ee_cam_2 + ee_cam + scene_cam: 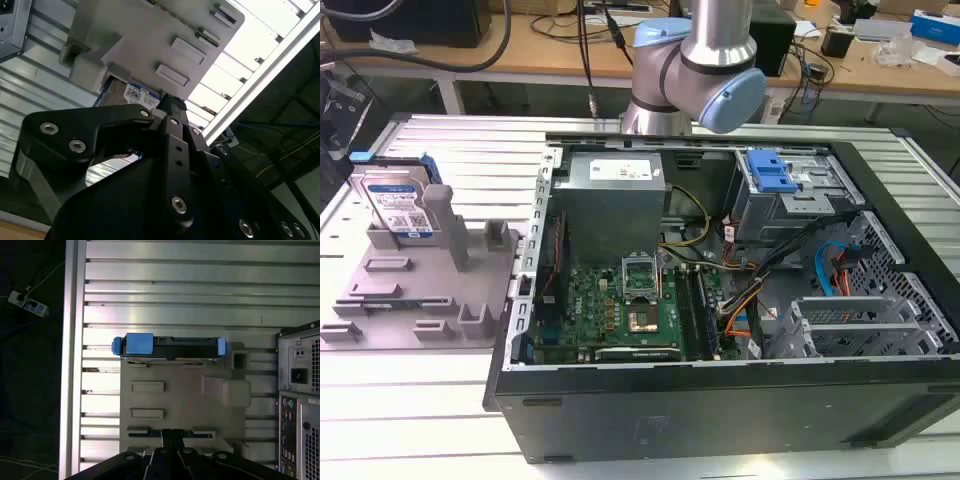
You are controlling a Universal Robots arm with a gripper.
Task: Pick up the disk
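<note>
The disk stands on edge at the back of the grey fixture, at the exterior view's left; its silver face carries a white-and-blue label. In the first wrist view I look down on the disk, seeing its top edge with blue rails at both ends, at the far end of the fixture. My gripper hangs high above the fixture's near end, shut and holding nothing. In the second wrist view the gripper covers part of the disk's label under the fixture.
An open computer case lies beside the fixture, with a blue-latched drive cage inside. Its rear panel stands close to the fixture. The slatted table's edge runs along one side, with a power strip on the floor beyond.
</note>
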